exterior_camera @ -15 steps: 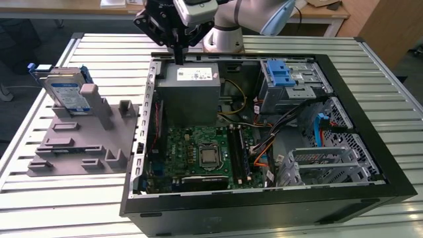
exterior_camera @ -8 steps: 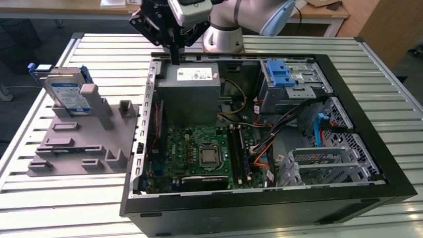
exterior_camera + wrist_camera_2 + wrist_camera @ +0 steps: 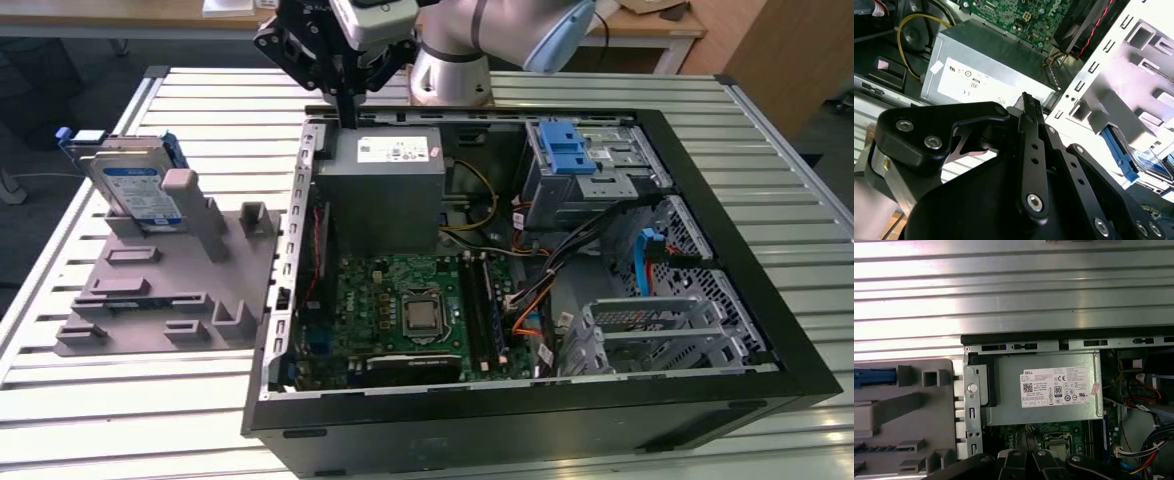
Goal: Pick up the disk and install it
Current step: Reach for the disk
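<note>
Disk (image 3: 138, 192): upright in grey stand (image 3: 174, 300), the exterior view's left. Hand (image 3: 350, 120): fingers pressed together (empty), above power supply (image 3: 387, 195).

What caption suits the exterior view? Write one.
Black gripper above open black computer case; silver hard drive with blue rails upright in grey plastic stand.

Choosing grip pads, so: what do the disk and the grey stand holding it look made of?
The disk: casing looks like bare silver metal, faintly shiny; white-and-blue label seems paper; blue rails look plastic. The grey stand: matte, evenly grey, blocky moulded shapes, so probably plastic, though unsure.
</note>
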Tool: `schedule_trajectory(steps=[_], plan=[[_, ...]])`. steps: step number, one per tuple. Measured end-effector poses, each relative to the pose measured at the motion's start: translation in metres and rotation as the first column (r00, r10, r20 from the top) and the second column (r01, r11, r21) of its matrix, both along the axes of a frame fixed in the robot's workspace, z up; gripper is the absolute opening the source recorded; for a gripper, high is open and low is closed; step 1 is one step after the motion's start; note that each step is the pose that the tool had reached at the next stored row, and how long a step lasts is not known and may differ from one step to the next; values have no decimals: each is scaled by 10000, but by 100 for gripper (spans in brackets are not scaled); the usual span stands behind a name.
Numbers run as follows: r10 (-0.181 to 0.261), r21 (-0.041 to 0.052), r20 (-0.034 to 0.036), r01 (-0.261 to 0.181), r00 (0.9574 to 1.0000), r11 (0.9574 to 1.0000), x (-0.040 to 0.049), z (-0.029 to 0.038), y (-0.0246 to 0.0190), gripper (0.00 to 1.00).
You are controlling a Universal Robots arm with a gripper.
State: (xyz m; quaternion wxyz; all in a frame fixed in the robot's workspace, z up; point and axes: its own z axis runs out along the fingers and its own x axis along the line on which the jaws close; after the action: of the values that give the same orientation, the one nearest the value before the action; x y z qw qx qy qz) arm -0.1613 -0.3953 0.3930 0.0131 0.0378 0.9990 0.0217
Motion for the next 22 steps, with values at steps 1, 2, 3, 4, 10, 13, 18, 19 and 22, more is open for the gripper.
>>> schedule_trajectory(steps=[1, 2, 3, 4, 10, 13, 18, 19, 22], plan=[[0, -1, 0, 0, 10000, 10000, 0, 0, 0, 11], [-1, -1, -1, 1, 10000, 10000, -1, 0, 0, 11], [-1, -1, -1, 1, 10000, 10000, -1, 0, 0, 11], [0, -1, -1, 0, 10000, 10000, -1, 0, 1, 11], [-1, -1, 0, 1, 10000, 10000, -5, 0, 1, 11], [-3, 0, 0, 3, 10000, 10000, -11, 0, 1, 11], [-1, -1, 0, 1, 10000, 10000, -36, -1, 1, 11], [-1, 0, 0, 1, 10000, 10000, -41, -1, 1, 11], [0, 0, 0, 0, 10000, 10000, -51, -3, 0, 11]])
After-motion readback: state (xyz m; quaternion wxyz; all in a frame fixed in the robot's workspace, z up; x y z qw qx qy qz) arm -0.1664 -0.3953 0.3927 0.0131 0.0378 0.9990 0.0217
